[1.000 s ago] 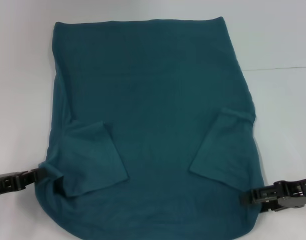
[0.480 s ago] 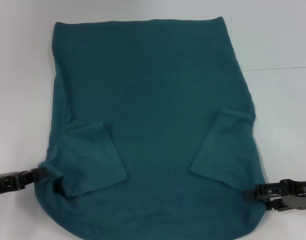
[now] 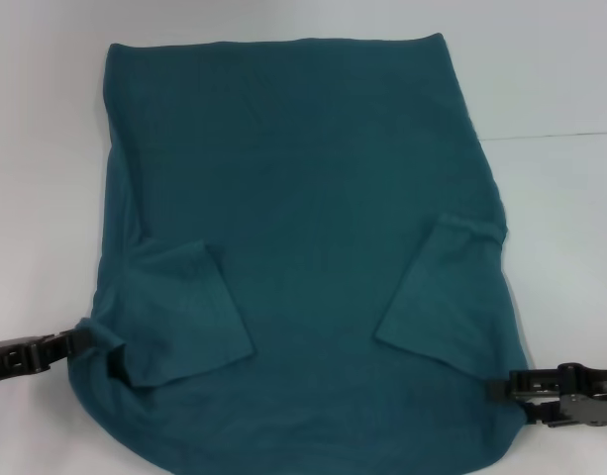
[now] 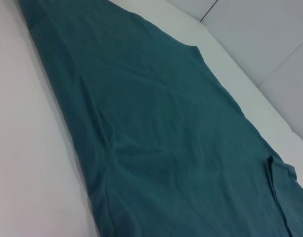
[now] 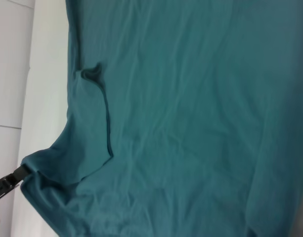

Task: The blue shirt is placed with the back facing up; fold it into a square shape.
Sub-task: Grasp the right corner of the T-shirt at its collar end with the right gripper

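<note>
The blue shirt (image 3: 303, 228) lies flat on the white table with its plain back up and both short sleeves folded inward. It fills the left wrist view (image 4: 166, 138) and the right wrist view (image 5: 191, 118). My left gripper (image 3: 83, 343) is at the shirt's near left corner, shut on the bunched cloth edge. It also shows in the right wrist view (image 5: 15, 177), where the cloth is drawn to a point at it. My right gripper (image 3: 503, 388) lies low at the shirt's near right edge, its tip over the cloth.
The white table (image 3: 560, 79) surrounds the shirt, with a thin seam line (image 3: 551, 135) running off to the right. Bare table lies left, right and beyond the shirt.
My right gripper has slid a little outward and toward the near edge along the shirt's right side. The left gripper and the shirt have stayed in place.
</note>
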